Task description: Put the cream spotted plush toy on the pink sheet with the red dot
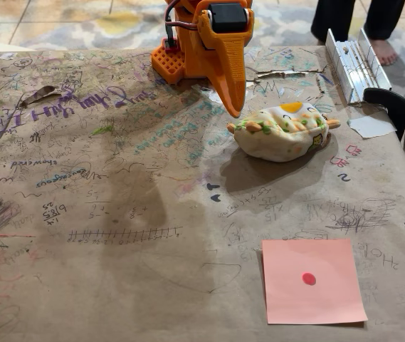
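Lying mid-table, plush toy (282, 132) sits well apart from pink sheet (312, 281).

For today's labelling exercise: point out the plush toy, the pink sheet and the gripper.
plush toy (282, 132), fixed view, middle of its body
pink sheet (330, 292), fixed view, bare paper right of the dot
gripper (234, 107), fixed view, its orange tip

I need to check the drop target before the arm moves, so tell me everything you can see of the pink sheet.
The pink sheet is a flat, roughly square piece of salmon-pink paper with one small red dot near its middle. It lies on the scribbled brown paper table cover at the lower right of the fixed view, edges slightly skewed to the picture frame. Nothing rests on it; the plush toy lies apart, farther up the table.
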{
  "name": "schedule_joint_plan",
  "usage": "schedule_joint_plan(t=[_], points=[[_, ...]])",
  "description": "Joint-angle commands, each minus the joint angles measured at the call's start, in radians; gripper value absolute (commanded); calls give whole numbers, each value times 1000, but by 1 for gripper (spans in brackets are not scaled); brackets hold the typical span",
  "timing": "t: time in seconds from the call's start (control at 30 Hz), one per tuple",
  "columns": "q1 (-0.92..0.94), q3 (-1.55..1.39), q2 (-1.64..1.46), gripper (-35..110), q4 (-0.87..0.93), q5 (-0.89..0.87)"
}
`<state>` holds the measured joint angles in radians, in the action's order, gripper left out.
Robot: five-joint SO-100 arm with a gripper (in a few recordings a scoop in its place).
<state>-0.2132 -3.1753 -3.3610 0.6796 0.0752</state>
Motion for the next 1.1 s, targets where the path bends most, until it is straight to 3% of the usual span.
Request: schedule_joint_plan(t=[0.0,0.8,1.07], points=[[-35,-17,-12,0,9,28],[-9,-15,-12,0,-37,61],[-101,244,-11,1,209,253]])
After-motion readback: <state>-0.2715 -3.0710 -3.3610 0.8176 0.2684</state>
